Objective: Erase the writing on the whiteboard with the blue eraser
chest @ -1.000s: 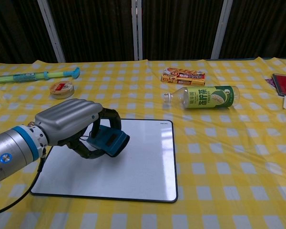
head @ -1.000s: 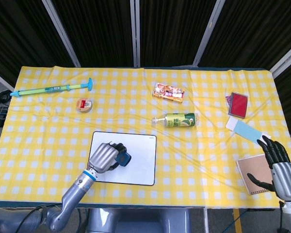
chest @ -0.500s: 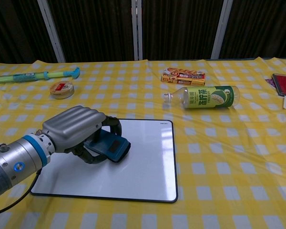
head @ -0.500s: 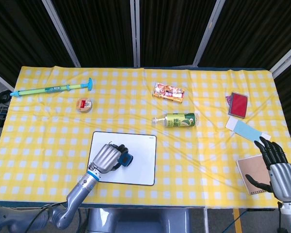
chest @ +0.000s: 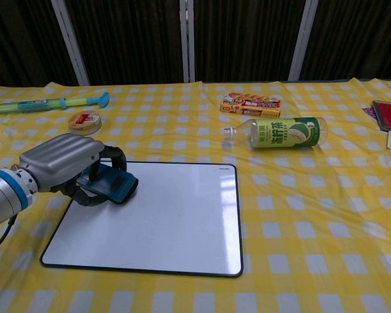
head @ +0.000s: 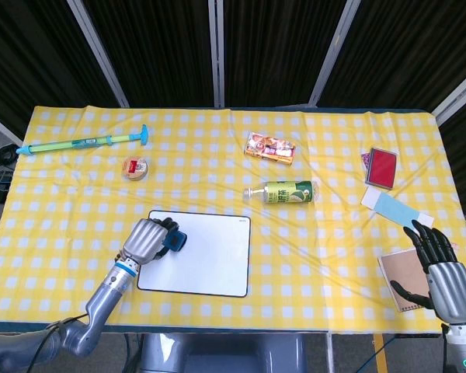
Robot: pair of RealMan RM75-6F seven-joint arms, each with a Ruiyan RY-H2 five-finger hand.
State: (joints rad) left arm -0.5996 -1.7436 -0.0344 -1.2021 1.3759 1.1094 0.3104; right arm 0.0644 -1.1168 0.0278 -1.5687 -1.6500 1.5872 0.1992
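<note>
The whiteboard [head: 206, 256] [chest: 163, 225] lies flat on the yellow checked cloth near the front edge, and its white face shows no writing. My left hand [head: 145, 242] [chest: 62, 163] grips the blue eraser [head: 174, 242] [chest: 111, 184] at the board's upper left corner, the eraser resting on the board. My right hand [head: 439, 266] hovers at the far right front with its fingers spread, holding nothing, above a brown notebook [head: 398, 277]. The chest view does not show the right hand.
A green bottle [head: 283, 193] [chest: 283, 132] lies on its side behind the board, with a snack box [head: 270, 148] [chest: 251, 104] further back. A round tin [head: 135, 168] [chest: 84, 121] and a long teal syringe toy [head: 81, 142] [chest: 45, 104] sit at the back left. A red case [head: 381, 166] and blue card [head: 392, 210] lie right.
My left hand has slid the eraser leftward across the board, from its middle to the upper left corner. The right hand has drifted slightly toward the front edge.
</note>
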